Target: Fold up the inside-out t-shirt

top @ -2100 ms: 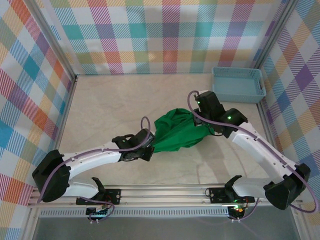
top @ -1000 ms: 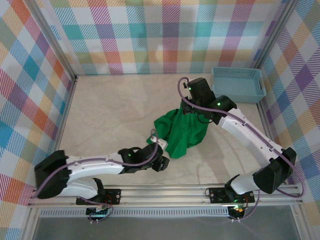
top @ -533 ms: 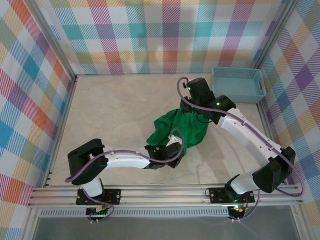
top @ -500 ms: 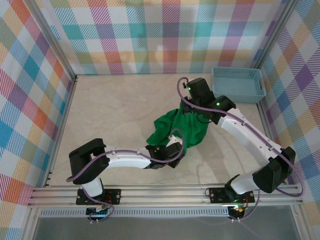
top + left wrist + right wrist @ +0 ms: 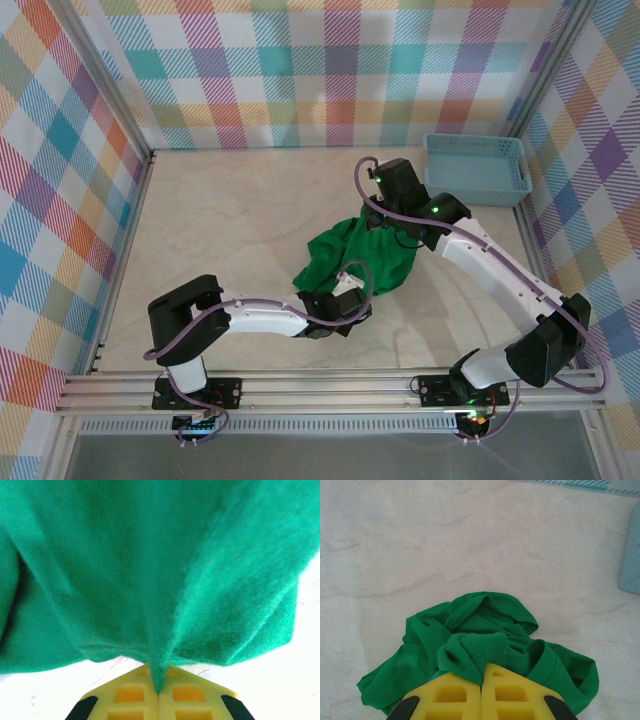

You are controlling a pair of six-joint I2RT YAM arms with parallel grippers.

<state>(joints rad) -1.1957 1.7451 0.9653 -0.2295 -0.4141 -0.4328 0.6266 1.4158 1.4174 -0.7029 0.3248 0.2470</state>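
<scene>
Gripping the inside-out t-shirt [image 5: 358, 260], bunched mid-frame on the worktop [image 5: 220, 220], with left claw [image 5: 159, 682] clamped on its lower edge and right claw [image 5: 481, 677] on its upper fold. Best drawn apart slowly, evenly, spreading cloth flat.

Just ahead of the left gripper [image 5: 159, 694], the t-shirt [image 5: 150, 570] is blurred and runs off the top and both side edges. Its pinched fold vanishes between the closed jaws. Far to the right of the right gripper [image 5: 482, 682], the basket [image 5: 631, 555] is cut off by the frame edge.
</scene>
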